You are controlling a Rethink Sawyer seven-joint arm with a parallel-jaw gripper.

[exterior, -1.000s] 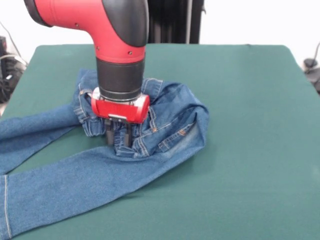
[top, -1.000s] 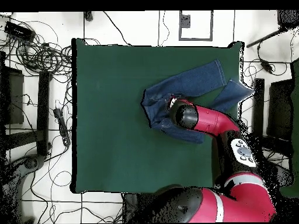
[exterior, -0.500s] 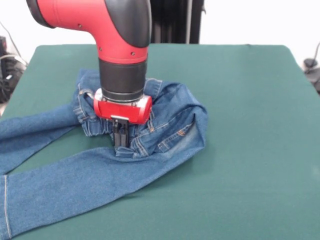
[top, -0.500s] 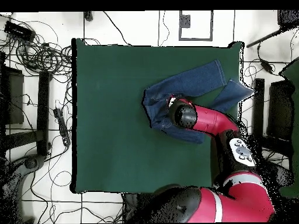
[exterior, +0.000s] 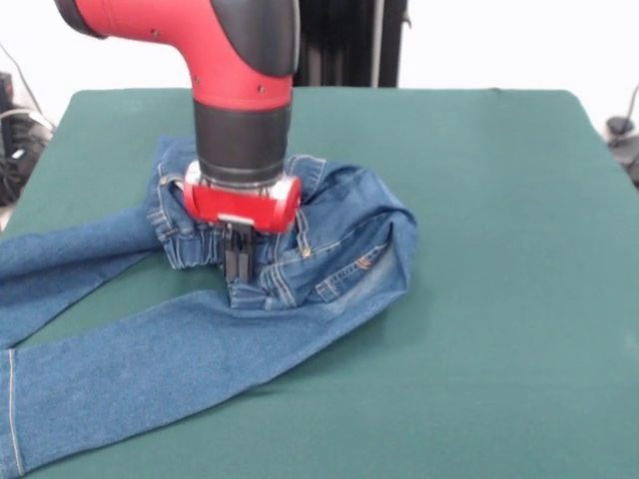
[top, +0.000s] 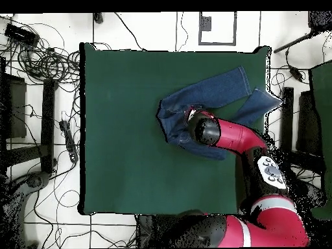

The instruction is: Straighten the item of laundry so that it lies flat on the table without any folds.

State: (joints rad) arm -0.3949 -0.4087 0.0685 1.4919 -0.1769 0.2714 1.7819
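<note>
The item of laundry (exterior: 300, 269), a small pair of blue denim jeans, is laid on the table (exterior: 479, 200) with its upper part bunched and folded over on itself. In the front view the waistband and pocket area are seen gathered into a rumpled mound at the picture's left of centre, and the two legs are run out toward the left edge, the nearer leg being cut off by the bottom left corner. The gripper (exterior: 237, 267) is lowered into the bunched cloth just in front of the elastic waistband, and its black fingers are drawn together on a raised fold of the denim. No containers are present in either view; only the jeans are carried by the green table surface. The pinch at the fold is shown by the front view alone, since in the overhead view the gripper is hidden beneath the red and black arm (top: 224, 133). The whole layout is shown by the overhead view alone: the jeans (top: 207, 97) are placed in the upper right quarter of the table (top: 130, 142), one leg end is reached out to the right edge, and the floor around the table is strewn with cables (top: 48, 61).
</note>
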